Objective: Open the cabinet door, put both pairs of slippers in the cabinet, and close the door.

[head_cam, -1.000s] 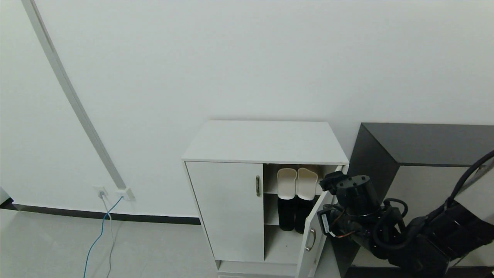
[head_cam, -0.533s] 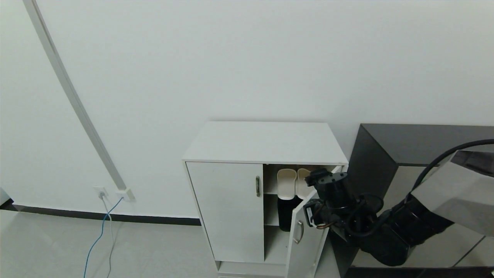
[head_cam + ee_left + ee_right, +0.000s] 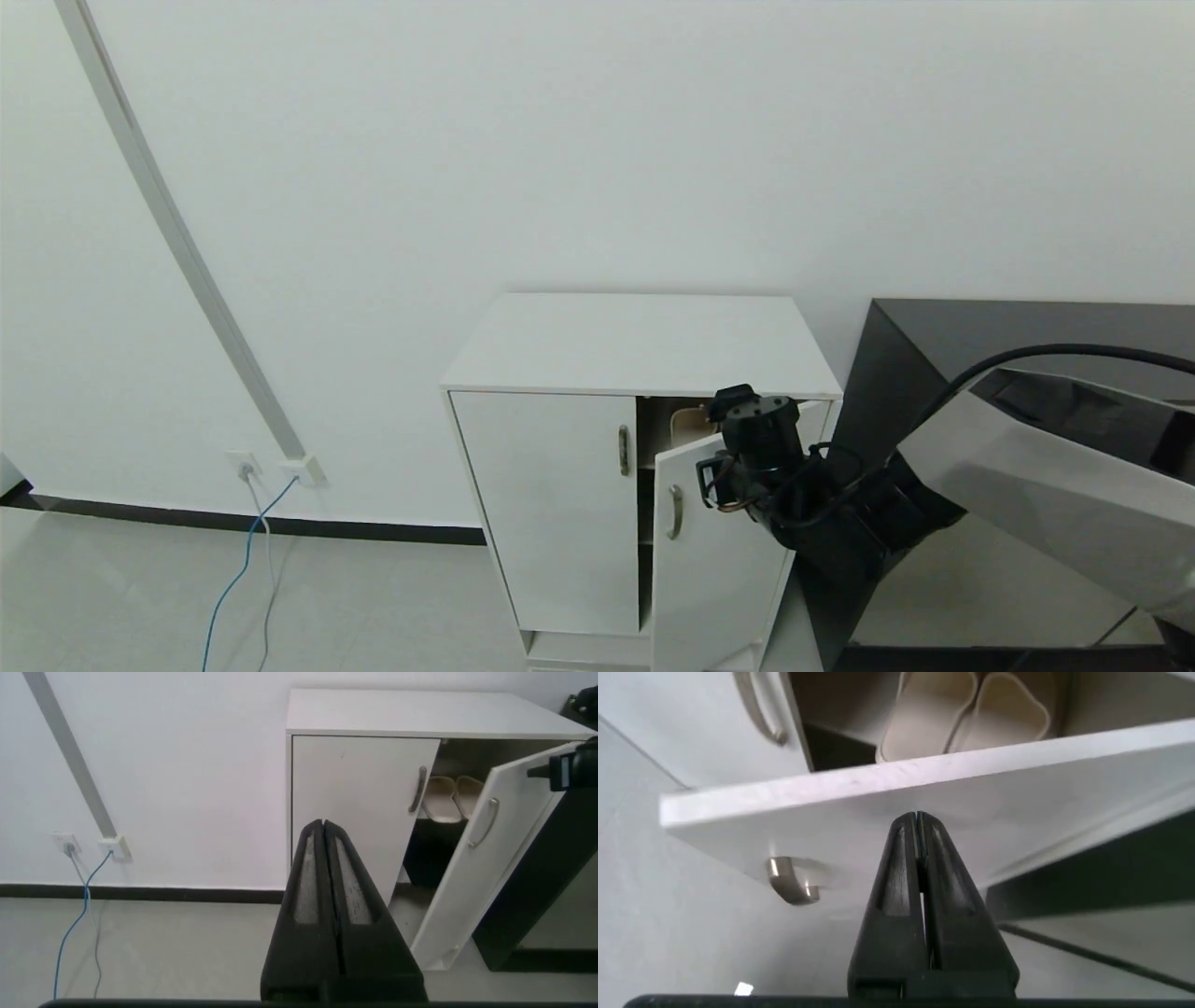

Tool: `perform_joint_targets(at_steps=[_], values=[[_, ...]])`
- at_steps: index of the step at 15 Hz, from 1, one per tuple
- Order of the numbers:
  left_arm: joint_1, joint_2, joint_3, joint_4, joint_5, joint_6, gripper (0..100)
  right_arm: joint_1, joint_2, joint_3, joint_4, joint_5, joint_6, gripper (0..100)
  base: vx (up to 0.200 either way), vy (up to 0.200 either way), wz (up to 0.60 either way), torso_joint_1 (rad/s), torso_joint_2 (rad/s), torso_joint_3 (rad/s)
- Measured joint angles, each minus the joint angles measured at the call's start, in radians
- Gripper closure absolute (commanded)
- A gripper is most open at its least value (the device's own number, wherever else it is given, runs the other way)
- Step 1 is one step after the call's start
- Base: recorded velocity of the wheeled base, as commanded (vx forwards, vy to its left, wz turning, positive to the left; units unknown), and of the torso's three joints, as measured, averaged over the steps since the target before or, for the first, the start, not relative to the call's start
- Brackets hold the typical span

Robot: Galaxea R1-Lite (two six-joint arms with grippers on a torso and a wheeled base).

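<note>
The right gripper (image 3: 918,826) was closed and empty, its tip set against the outer face of the right door (image 3: 714,560), near the top edge. That door stood ajar on the cabinet (image 3: 644,345). Cream slippers (image 3: 966,709) lay on the upper shelf, with a dark pair (image 3: 425,854) below. The left gripper (image 3: 324,831) was closed and empty, well apart from the cabinet.

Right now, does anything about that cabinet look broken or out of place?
Nothing damaged or spilled. The right door stands partly open with the shut right gripper at its outer face; cream slippers sit neatly inside.
</note>
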State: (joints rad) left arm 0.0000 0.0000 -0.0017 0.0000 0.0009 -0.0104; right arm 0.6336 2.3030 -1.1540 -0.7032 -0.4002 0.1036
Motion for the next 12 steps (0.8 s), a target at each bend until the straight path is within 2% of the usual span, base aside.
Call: perform_joint_targets(at_steps=[5,12], values=[[0.0,0.0,0.0,0.0,0.0,0.0,100,-0.017,0.105,-0.146,0.003,0.002,-0.004,100,0.0,0.0,0.0,0.0,0.0,0.0],[0.0,0.0,0.0,0.0,0.0,0.0,100,-0.059,0.208,-0.272,0.01,0.001,-0.013,100,0.0,0.0,0.0,0.0,0.0,0.0]])
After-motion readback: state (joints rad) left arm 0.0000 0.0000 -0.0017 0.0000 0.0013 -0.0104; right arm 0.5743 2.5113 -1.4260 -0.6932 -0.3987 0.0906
